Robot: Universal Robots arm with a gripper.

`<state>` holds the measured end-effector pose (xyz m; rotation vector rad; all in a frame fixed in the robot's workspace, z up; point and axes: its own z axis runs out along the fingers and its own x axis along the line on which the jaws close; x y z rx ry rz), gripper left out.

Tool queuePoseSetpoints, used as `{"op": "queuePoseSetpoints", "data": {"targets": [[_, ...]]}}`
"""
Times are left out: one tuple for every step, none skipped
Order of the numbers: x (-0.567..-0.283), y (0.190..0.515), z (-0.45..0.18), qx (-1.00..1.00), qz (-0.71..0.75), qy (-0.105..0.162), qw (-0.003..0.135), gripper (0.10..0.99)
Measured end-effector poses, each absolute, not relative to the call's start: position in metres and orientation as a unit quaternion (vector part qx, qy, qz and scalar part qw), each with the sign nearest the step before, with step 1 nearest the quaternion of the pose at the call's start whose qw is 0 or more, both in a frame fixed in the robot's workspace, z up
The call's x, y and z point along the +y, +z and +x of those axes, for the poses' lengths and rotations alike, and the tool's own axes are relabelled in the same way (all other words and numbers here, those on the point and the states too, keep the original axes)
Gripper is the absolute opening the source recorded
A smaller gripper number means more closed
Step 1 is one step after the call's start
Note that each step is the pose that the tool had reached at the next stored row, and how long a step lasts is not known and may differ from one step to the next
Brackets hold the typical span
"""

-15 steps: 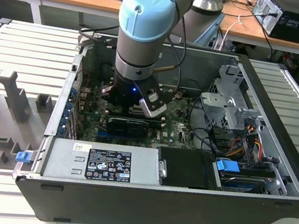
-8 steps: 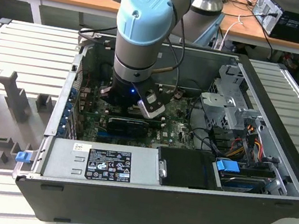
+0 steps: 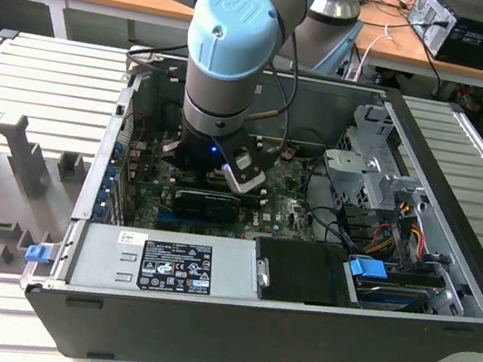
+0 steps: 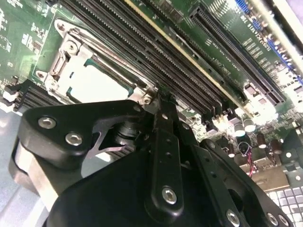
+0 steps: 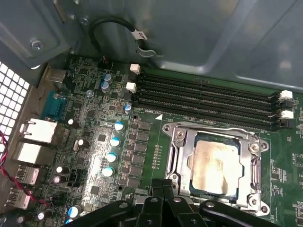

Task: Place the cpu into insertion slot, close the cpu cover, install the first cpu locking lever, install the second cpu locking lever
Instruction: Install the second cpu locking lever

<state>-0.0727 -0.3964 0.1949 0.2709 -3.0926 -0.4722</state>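
Note:
The cpu [image 5: 215, 165] lies flat in the insertion slot [image 5: 192, 163], its silver top up. The cpu cover [image 5: 181, 153] is down around it as a metal frame. In the second wrist view the same cpu [image 4: 94, 80] shows inside its cover [image 4: 61, 56]. My gripper [image 5: 164, 188] hangs just off one edge of the socket, fingers together with nothing between them; its black linkage [image 4: 163, 156] reaches to the cover's corner. I cannot make out how the locking levers stand. In the exterior view my arm [image 3: 223, 95] reaches down into the open computer case.
Long black memory slots [image 5: 203, 97] run beside the socket. Capacitors [image 5: 115, 142], rear ports [image 5: 35, 132] and a looped cable [image 5: 113, 28] are close by. The case [image 3: 440, 203] also holds a power supply [image 3: 173, 267] and a drive cage [image 3: 377, 166].

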Motion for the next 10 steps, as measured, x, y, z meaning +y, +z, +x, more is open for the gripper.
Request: {"op": "queuePoseSetpoints", "data": {"targets": [[-0.396, 0.195, -0.073, -0.985, 0.086, -0.15, 0.001, 0.106], [-0.396, 0.197, -0.073, -0.985, 0.086, -0.15, 0.001, 0.106], [-0.396, 0.204, -0.073, -0.985, 0.086, -0.15, 0.001, 0.106], [-0.396, 0.209, -0.073, -0.985, 0.086, -0.15, 0.001, 0.106], [-0.396, 0.212, -0.073, -0.985, 0.086, -0.15, 0.001, 0.106], [-0.396, 0.214, -0.073, -0.985, 0.086, -0.15, 0.001, 0.106], [-0.396, 0.217, -0.073, -0.985, 0.086, -0.15, 0.001, 0.106], [-0.396, 0.222, -0.073, -0.985, 0.086, -0.15, 0.001, 0.106], [-0.396, 0.225, -0.073, -0.985, 0.086, -0.15, 0.001, 0.106], [-0.396, 0.23, -0.073, -0.985, 0.086, -0.15, 0.001, 0.106]]}}
